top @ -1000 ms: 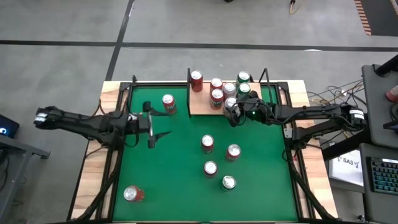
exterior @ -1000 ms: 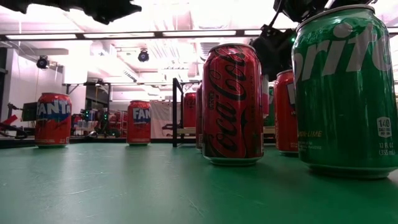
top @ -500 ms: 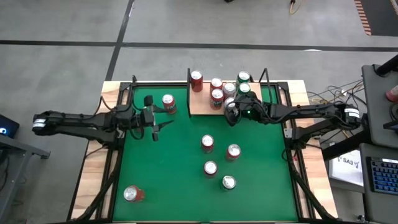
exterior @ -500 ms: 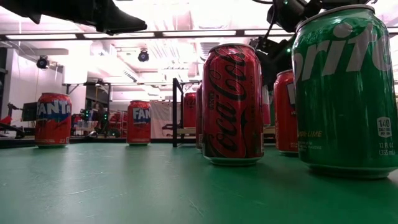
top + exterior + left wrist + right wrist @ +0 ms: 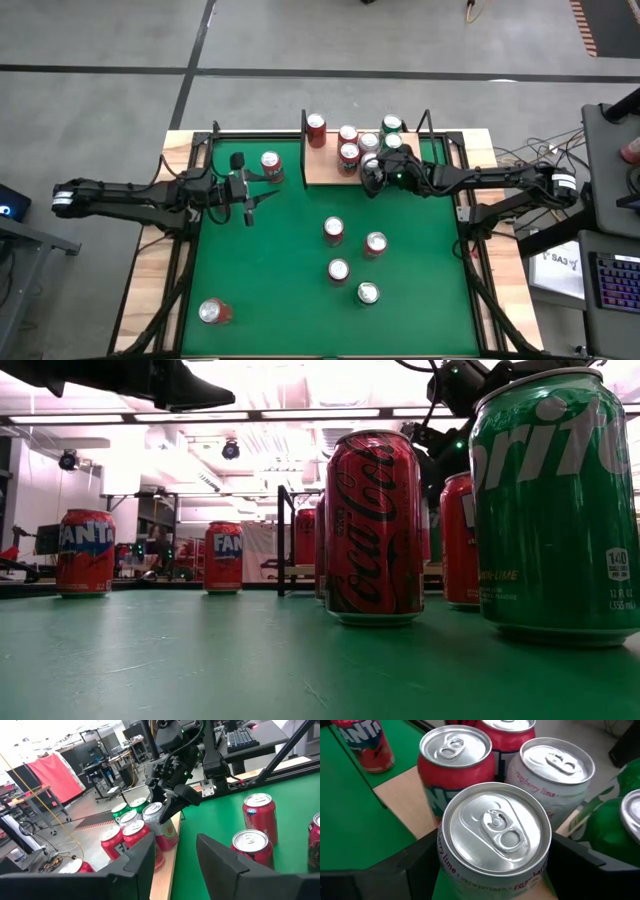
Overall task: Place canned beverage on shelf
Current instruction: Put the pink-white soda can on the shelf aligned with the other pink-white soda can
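Right arm reached in low and near-horizontal from the counter's right edge, wrist at the front edge of the shelf (image 5: 340,160). Right gripper (image 5: 372,176) had its jaws standing wide on either side of a white raspberry-lime can (image 5: 495,840), one dark finger (image 5: 420,865) on each flank; whether the pads actually touched the can wall couldn't be told. That can was upright, at the shelf's front edge, near the middle, brushed silver lid with pull tab facing the wrist camera.

Left arm stretched flat across from the counter's left edge, well left of the shelf. Left gripper (image 5: 250,203) hovered just beside a red Fanta can (image 5: 271,166) standing left of the shelf; jaws partly apart, nothing between them.

Shelf: flat light tan wood board, thin black metal uprights at the ends, sitting at the back of the green felt counter (image 5: 290,280). On it: a red can (image 5: 316,130) at the left end, more red cans (image 5: 348,155) in the middle, a second white can (image 5: 555,775), green cans (image 5: 391,126) at the right end. All smooth cylinders with silver tops.

In front of the shelf, loose on the felt: four cans (image 5: 337,270), including a glossy red Coca-Cola can (image 5: 374,525) and a green Sprite can (image 5: 555,505). One more red can (image 5: 213,312) stood far from the shelf, at the counter's near-left corner.
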You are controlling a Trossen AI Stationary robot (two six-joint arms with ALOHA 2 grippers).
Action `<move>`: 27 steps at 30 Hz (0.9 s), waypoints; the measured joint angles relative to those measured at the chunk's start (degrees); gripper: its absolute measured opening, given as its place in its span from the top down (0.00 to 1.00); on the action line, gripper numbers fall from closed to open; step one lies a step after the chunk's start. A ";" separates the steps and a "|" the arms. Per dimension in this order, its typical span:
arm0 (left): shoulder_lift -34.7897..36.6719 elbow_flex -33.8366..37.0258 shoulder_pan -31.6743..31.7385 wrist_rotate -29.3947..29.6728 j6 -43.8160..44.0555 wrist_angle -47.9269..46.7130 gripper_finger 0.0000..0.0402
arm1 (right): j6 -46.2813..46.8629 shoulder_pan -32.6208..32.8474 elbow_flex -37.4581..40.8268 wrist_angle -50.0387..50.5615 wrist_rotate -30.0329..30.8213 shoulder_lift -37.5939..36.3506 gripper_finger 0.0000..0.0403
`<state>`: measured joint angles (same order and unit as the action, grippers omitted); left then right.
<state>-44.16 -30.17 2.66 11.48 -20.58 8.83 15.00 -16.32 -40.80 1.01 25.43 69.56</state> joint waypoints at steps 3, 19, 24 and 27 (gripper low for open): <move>0.00 0.00 0.00 0.03 -0.17 -0.11 0.68 | 0.00 -0.04 0.00 0.09 0.15 0.00 0.26; 0.00 0.00 -0.02 0.14 -1.12 -0.34 0.68 | 0.93 -0.22 -0.04 -1.12 1.81 -1.93 0.15; 0.00 0.00 -0.02 0.14 -1.05 -0.34 0.68 | -0.30 -0.22 -1.16 -1.35 1.79 -4.24 0.17; 0.00 0.00 -0.02 0.14 -1.03 -0.32 0.68 | -0.82 -0.22 -3.23 -1.34 1.63 -5.23 0.18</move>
<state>-44.16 -30.17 2.63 11.62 -21.61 8.51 14.19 -16.53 -44.03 -0.33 27.06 64.33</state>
